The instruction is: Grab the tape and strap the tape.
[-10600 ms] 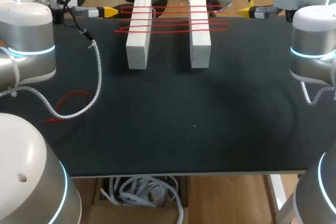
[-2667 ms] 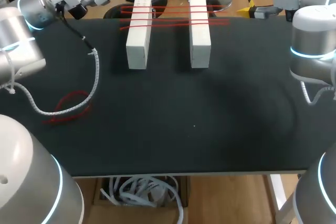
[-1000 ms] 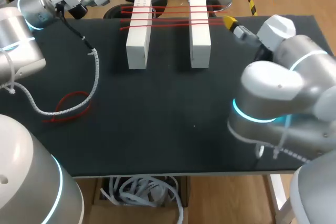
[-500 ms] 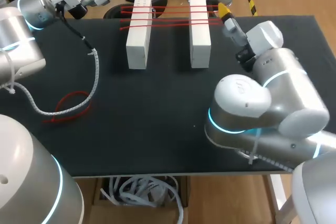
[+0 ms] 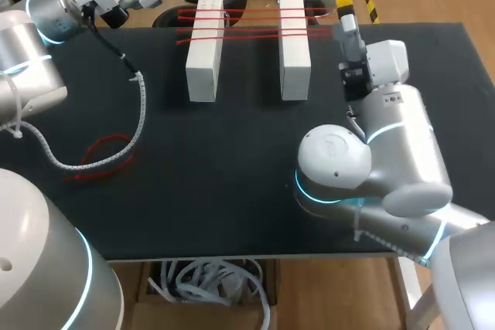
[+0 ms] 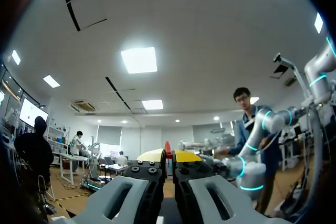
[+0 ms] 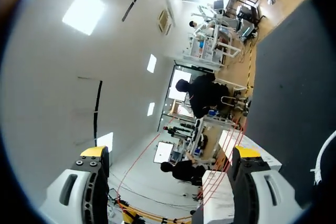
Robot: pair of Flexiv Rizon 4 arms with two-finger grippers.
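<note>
The black table (image 5: 232, 199) has my right arm (image 5: 387, 160) bulking over its right half and my left arm (image 5: 46, 13) at the far left corner. Two white blocks (image 5: 204, 52) lie side by side near the far edge, with the red tape (image 5: 251, 22) strung across both in several strands. The left gripper (image 6: 168, 153), beyond the far edge, is pinched tight on a strand that arcs over the blocks. The right gripper (image 7: 170, 153), spread wide and holding nothing, stands beside the right block's far end. A loose red coil (image 5: 100, 152) lies near the left edge
</note>
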